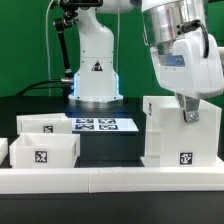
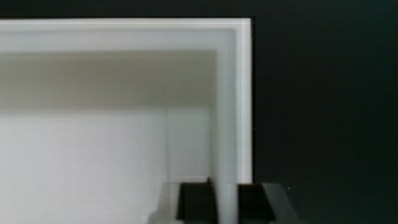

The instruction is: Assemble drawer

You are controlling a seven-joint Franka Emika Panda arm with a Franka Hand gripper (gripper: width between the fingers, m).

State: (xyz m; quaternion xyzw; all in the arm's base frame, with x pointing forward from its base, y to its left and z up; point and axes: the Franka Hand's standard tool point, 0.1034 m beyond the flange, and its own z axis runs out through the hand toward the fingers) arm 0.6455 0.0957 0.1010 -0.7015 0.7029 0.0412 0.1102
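The drawer's big white casing [image 1: 180,132] stands at the exterior view's right, with a square tag on its front. My gripper [image 1: 187,112] comes down on its top edge. In the wrist view the gripper [image 2: 233,202] has one thin wall of the casing [image 2: 231,110] between its two black fingers [image 2: 196,202], which press on both sides of it. The casing's hollow inside [image 2: 107,130] shows beside that wall. Two smaller open-top trays stand at the exterior view's left, one nearer [image 1: 45,152] with a tag and one behind it [image 1: 40,124].
The marker board [image 1: 97,125] lies flat on the black table between the trays and the casing. A long low white border wall [image 1: 110,181] runs along the front. The arm's white base [image 1: 97,70] stands behind the marker board.
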